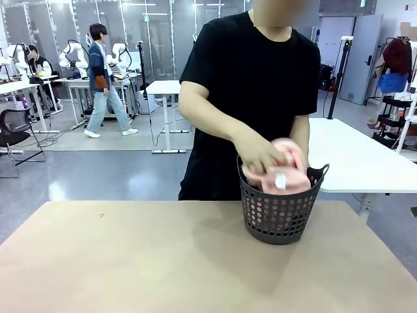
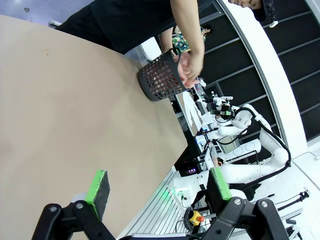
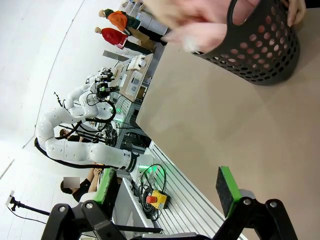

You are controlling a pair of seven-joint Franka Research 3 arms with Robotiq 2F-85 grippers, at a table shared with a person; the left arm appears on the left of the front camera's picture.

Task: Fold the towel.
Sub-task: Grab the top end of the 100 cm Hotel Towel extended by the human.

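Note:
The pale pink towel [image 1: 287, 175] is bunched up in the top of a dark perforated basket [image 1: 279, 214] at the table's far right. A person in a black shirt has one hand [image 1: 259, 155] on the towel and the other on the basket. A small white tag [image 1: 280, 180] shows on its front. In the left wrist view my left gripper [image 2: 159, 186] is open above the bare tabletop, far from the basket [image 2: 159, 80]. In the right wrist view my right gripper [image 3: 167, 185] is open too, with the basket [image 3: 260, 47] and the blurred pink towel [image 3: 197, 30] well ahead of it.
The tan table [image 1: 130, 261] spreads wide to the left of and in front of the basket. A white table [image 1: 361, 156] stands behind on the right. Other tables, chairs and a walking person are far in the background.

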